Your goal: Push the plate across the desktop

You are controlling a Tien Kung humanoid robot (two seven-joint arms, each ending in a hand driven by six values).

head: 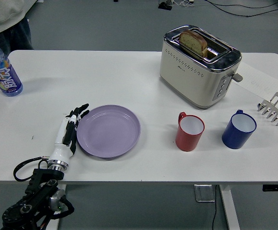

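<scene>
- My left hand (pixel 68 133) is standing on its side on the table (pixel 105 76), fingers extended, holding nothing, its palm pressing against the purple plate's (pixel 108 131) left rim.
- The plate is sitting left of centre, near the front edge.
- A red mug (pixel 190 131) is standing to the plate's right, with a blue mug (pixel 239 129) beyond it and a toaster (pixel 199 65) behind.

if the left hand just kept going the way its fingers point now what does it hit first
The left hand stands on its side against the purple plate's left rim, fingers pointing away and slightly right. Straight on, they would skim past the rim onto bare white table. The toaster sits well right of that line, though depth is hard to judge.
</scene>
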